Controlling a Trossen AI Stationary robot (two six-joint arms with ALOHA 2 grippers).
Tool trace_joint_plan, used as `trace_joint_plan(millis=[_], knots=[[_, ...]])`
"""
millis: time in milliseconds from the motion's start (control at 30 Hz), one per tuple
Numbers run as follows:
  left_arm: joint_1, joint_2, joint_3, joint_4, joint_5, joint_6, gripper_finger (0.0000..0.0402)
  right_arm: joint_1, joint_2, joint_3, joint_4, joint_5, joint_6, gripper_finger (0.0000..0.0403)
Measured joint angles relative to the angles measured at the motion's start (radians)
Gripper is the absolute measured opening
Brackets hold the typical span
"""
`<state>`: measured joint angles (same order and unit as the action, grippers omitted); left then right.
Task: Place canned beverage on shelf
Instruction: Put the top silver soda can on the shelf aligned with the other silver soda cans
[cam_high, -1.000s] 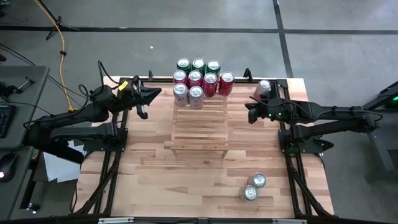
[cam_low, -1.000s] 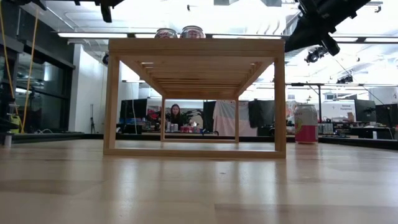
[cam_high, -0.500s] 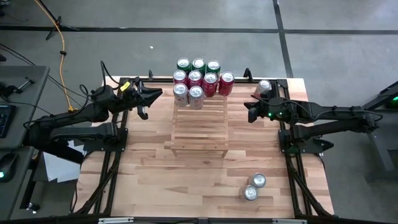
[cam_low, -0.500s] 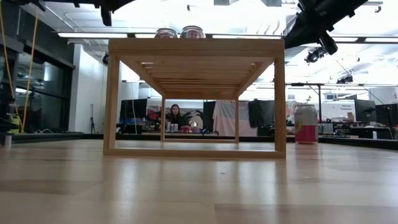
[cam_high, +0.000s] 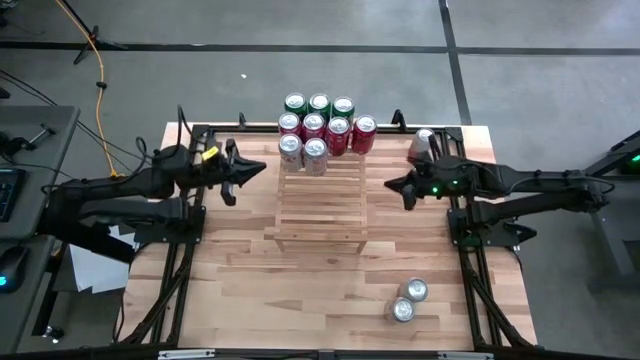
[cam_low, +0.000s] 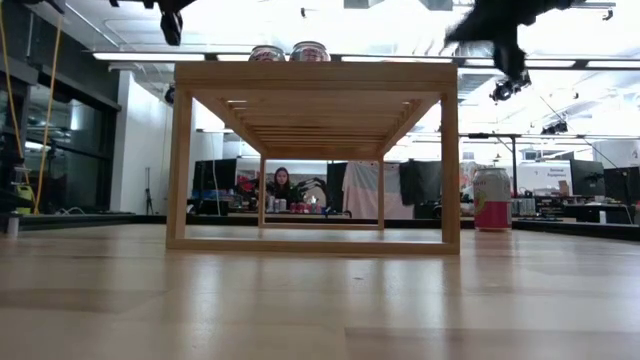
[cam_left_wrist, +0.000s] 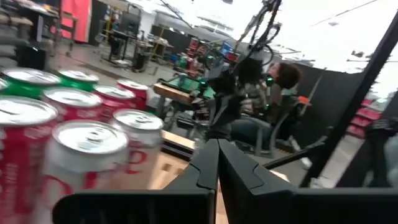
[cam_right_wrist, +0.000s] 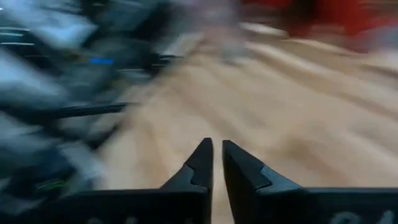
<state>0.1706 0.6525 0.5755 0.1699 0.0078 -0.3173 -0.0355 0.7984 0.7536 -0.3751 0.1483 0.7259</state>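
From above, the shelf (cam_high: 321, 195) stands mid-counter (cam_high: 300, 290) with nine cans (cam_high: 326, 128) crowded on its far end. The right claw (cam_high: 401, 186) hangs off the shelf's right side, clenched and empty. The lone can (cam_high: 422, 143) stands upright on the counter just behind and to the outside of that claw, its long axis vertical. Two more cans (cam_high: 407, 301) stand at the near right corner, well apart from either claw. The left claw (cam_high: 248, 168) hovers off the shelf's left side, near the stored cans, also clenched on nothing. The right arm is clearly the nearer one to the lone can, so the coming grasp likely falls to it, and it would have to swing back away from the shelf to reach.

At counter level, the shelf (cam_low: 313, 158) fills the middle, two can tops (cam_low: 289, 51) showing above its deck, and the lone can (cam_low: 491, 199) stands on the counter beside its right leg. Both arms are high overhead.

The left wrist view shows its fingers (cam_left_wrist: 208, 168) pressed together, with the stored cans (cam_left_wrist: 74, 134) close ahead and to one side.

The right wrist view shows its fingers (cam_right_wrist: 202, 165) nearly meeting over bare counter; no can lies ahead of it.
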Motion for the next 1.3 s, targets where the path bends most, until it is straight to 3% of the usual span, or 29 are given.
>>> trace_joint_plan(millis=[133, 200, 300, 467, 667, 833, 900, 1300], knots=[[-0.111, 0.0, 0.0, 0.0, -0.096, -0.048, 0.0, 0.106, 0.004, 0.002, 0.288, -0.106, 0.007, 0.0064], [-0.169, 0.0, 0.0, -0.002, -0.16, -0.065, 0.0, 0.183, 0.023, 0.027, 0.377, -0.103, -0.022, 0.0094], [-0.244, 0.0, 0.0, -0.007, -0.234, -0.09, 0.0, 0.301, 0.086, 0.118, 0.38, -0.05, -0.106, 0.0139], [-0.331, 0.0, 0.0, -0.061, -0.345, -0.15, 0.0, 0.434, 0.256, 0.34, 0.239, -0.054, -0.261, 0.0211], [-0.374, 0.0, 0.0, -0.097, -0.365, -0.187, 0.0, 0.505, 0.491, 0.666, -0.199, -0.101, -0.316, 0.0281], [-0.378, -0.002, 0.0, -0.098, -0.359, -0.15, 0.0, 0.544, 0.659, 0.883, -0.587, -0.099, -0.248, 0.0298], [-0.378, -0.006, 0.0, -0.098, -0.352, -0.123, 0.0, 0.553, 0.71, 0.935, -0.651, -0.098, -0.218, 0.0299], [-0.378, -0.048, 0.0, -0.099, -0.289, -0.012, 0.0, 0.545, 0.911, 1.026, -0.578, -0.106, -0.14, 0.0299]])
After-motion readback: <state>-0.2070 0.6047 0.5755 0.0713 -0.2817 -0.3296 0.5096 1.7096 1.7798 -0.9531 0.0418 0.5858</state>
